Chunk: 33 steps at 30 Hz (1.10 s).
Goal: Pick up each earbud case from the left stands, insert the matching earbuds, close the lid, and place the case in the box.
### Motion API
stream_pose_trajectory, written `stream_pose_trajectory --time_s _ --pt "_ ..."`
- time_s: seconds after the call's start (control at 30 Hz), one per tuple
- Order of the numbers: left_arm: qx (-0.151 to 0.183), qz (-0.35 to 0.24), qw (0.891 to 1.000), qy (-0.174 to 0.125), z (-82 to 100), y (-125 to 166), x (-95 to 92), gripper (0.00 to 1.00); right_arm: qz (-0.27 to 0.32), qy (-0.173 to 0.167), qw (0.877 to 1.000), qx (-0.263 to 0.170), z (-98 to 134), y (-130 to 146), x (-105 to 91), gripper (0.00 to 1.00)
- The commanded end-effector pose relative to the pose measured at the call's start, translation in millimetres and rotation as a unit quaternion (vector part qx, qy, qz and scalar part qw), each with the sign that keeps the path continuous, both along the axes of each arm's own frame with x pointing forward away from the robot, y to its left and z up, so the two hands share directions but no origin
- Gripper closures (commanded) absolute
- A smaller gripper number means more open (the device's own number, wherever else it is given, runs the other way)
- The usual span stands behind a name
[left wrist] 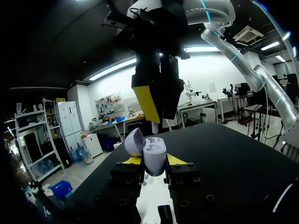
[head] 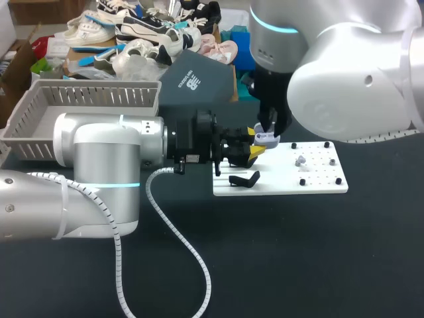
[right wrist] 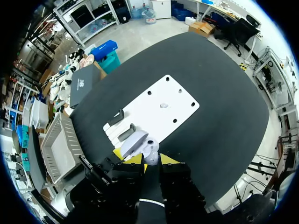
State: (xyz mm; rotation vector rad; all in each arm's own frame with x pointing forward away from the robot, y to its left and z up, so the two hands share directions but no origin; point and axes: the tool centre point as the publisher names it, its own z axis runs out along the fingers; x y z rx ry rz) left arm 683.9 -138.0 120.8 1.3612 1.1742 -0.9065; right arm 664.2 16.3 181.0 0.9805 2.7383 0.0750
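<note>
The table (head: 298,265) is seen in matt black. A white board (head: 318,184) is dotted with black pegs; the stand (head: 244,179) is coloured black. The earbud case (left wrist: 154,156) is tinted pale lavender. The fingers (left wrist: 132,160) of the left arm (head: 99,149) are tipped in bright yellow; that arm and the right arm (head: 344,79) are finished in silver-grey and ringed with cyan light. The box (head: 40,106) is moulded in light grey, with slatted walls.

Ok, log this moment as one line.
left gripper: shut on open case | right gripper: shut on earbud, above case | second earbud: on board
</note>
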Motion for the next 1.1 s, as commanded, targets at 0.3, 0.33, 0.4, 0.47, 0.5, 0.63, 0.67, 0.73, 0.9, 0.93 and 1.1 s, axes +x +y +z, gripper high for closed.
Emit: stream_pose_trajectory --time_s 0.3,0.33,0.4,0.47,0.5,0.63,0.67,0.73,0.9,0.93,1.1 --pt "-0.002 0.002 1.0 -0.001 -0.7 0.1 -0.7 1.0 0.004 0.003 1.0 -0.001 -2.7 1.3 2.9 1.0" --pt "-0.002 0.002 1.0 -0.001 -0.7 0.1 -0.7 1.0 0.004 0.003 1.0 -0.001 -2.9 1.2 3.2 1.0" --pt "-0.002 0.002 1.0 -0.001 -0.7 0.1 -0.7 1.0 0.004 0.005 1.0 0.0 -3.4 1.1 3.5 1.0" --pt "-0.002 0.002 1.0 -0.001 -0.7 0.1 -0.7 1.0 0.004 0.006 1.0 0.0 -3.8 1.0 3.6 1.0" --pt "-0.002 0.002 1.0 -0.001 -0.7 0.1 -0.7 1.0 0.004 0.006 1.0 0.0 -4.4 0.7 3.9 1.0" --pt "-0.002 0.002 1.0 -0.001 -0.7 0.1 -0.7 1.0 0.002 0.006 1.0 0.0 -5.1 -0.9 4.4 1.0" --pt "-0.002 0.002 1.0 -0.001 -0.7 0.1 -0.7 1.0 0.001 0.006 1.0 0.001 -5.2 -1.3 4.6 1.0" --pt "-0.002 0.002 1.0 -0.001 -0.7 0.1 -0.7 1.0 0.001 0.005 1.0 0.003 -5.2 -1.6 4.7 1.0" --pt "-0.002 0.002 1.0 -0.001 -0.7 0.1 -0.7 1.0 0.002 0.003 1.0 0.004 -4.7 -1.9 5.7 1.0" --pt "-0.002 0.002 1.0 -0.001 -0.7 0.1 -0.7 1.0 0.003 0.003 1.0 0.004 -4.7 -1.8 6.0 1.0" --pt "-0.002 0.002 1.0 -0.001 -0.7 0.1 -0.7 1.0 0.004 0.005 1.0 0.006 -6.5 -0.4 6.3 1.0"
